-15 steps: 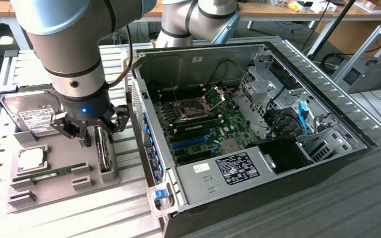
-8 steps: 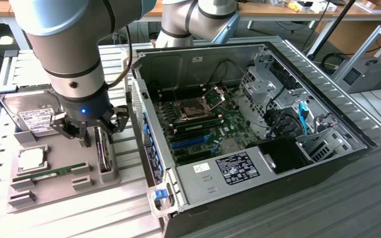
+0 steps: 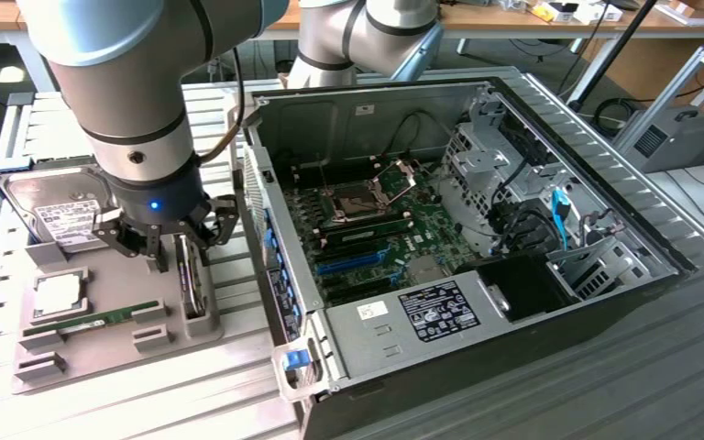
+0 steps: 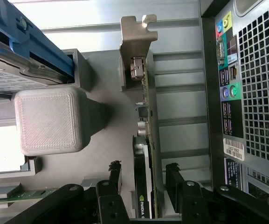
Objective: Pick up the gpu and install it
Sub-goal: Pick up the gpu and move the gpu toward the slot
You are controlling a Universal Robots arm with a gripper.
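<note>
Card: the graphics card point(image 3: 190, 289) stands on edge in a slot of the grey tray point(image 3: 95, 353), just beside the computer case point(image 3: 597, 293), with its metal bracket point(image 4: 135, 46) at the end away from the fingers
Pincer: the gripper point(image 3: 184, 249) is released, its jaws spread on either side of the card and apparently clear of it
Grip: probably best to close squarely on the cooler point(image 4: 141, 196) and the board's back, then lift straight out of the slot
Arm: the wrist points straight down over the tray

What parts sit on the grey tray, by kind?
Hard drive: 1
CPU: 1
Memory stick: 1
GPU: 1
Total: 4
</note>
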